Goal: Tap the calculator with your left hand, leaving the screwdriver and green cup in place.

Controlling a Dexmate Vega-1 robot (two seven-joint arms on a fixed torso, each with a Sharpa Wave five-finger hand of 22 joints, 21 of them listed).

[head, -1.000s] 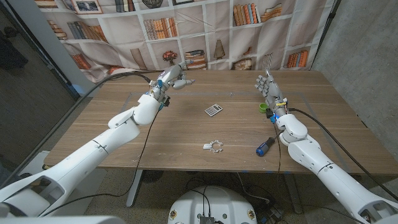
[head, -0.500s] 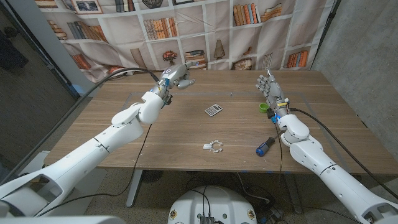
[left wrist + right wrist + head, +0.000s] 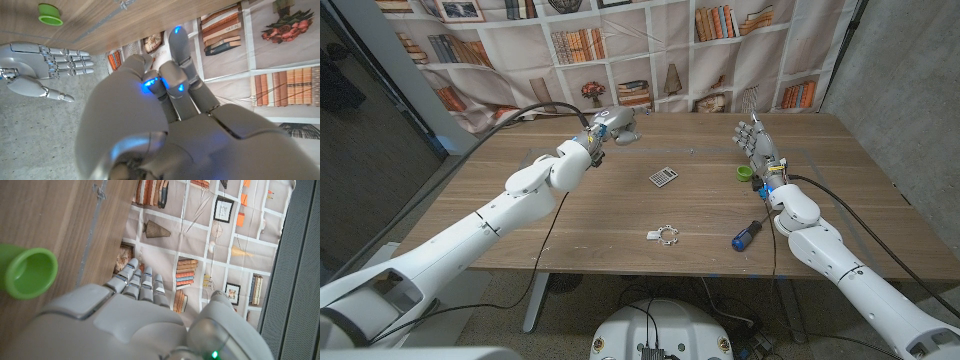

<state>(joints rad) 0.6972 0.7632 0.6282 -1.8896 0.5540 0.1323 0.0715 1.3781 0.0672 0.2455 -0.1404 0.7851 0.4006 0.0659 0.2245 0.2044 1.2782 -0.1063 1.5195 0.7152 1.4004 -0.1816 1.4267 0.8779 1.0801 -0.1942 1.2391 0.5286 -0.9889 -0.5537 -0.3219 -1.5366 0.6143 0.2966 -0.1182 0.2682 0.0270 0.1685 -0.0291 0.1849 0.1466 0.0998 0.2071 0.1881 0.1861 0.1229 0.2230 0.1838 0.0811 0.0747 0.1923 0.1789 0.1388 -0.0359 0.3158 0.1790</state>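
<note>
The small grey calculator (image 3: 663,177) lies near the table's middle. My left hand (image 3: 618,127) hovers over the table beyond and to the left of it, fingers mostly curled in and holding nothing; the left wrist view shows the same hand (image 3: 160,115) with one finger poking out. The green cup (image 3: 744,173) stands to the right of the calculator and also appears as the cup (image 3: 50,13) and the cup (image 3: 25,270). A blue-handled screwdriver (image 3: 747,235) lies nearer the front edge. My right hand (image 3: 755,143) is held level just behind the cup with its fingers straight and apart; it is empty (image 3: 125,320).
A small white ring-shaped part (image 3: 665,235) lies in front of the calculator. A bookshelf-print backdrop (image 3: 650,50) hangs behind the table's far edge. Bare wood (image 3: 520,230) stretches along the front left of the table.
My left hand has swung right along the far side of the table, closer to the calculator. The right hand, cup, screwdriver and calculator have stayed put.
</note>
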